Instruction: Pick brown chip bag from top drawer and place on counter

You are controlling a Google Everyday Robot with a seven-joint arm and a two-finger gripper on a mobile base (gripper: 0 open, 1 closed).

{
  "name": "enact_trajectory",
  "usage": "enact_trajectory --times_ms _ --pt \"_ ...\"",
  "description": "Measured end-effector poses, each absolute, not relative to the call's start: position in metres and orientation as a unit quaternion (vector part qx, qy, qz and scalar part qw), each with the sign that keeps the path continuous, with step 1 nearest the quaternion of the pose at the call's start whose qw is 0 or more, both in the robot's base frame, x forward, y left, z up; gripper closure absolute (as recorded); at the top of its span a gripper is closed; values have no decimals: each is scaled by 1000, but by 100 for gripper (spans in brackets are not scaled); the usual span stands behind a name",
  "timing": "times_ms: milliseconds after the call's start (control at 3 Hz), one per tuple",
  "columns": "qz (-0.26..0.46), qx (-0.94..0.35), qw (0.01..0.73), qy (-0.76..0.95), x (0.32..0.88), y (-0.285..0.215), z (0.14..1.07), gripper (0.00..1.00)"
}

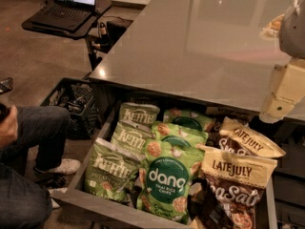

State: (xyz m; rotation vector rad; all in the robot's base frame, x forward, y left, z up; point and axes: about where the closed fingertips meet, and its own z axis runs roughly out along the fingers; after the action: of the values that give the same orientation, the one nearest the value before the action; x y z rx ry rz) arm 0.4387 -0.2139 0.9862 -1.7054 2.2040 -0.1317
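Observation:
The top drawer is pulled out below the counter, a glossy grey slab. Two brown chip bags lie at the drawer's right side. The nearer one has a cream "LATE JULY" band and white "Sea Salt" lettering. The second one lies tilted just behind it. My gripper, a cream-coloured piece under the grey arm, hangs at the right edge of the view. It is over the counter's front edge, above and behind the farther brown bag, and it holds nothing that I can see.
Green Kettle bags fill the drawer's left side and green dang bags its middle. A laptop on a black stand is at the back left. A seated person's legs and a black crate are left of the drawer.

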Motion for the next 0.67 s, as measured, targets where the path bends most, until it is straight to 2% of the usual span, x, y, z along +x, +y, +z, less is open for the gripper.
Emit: enact_trajectory --times_ms 667 --pt "-58 -598 168 782 435 -218 983 0"
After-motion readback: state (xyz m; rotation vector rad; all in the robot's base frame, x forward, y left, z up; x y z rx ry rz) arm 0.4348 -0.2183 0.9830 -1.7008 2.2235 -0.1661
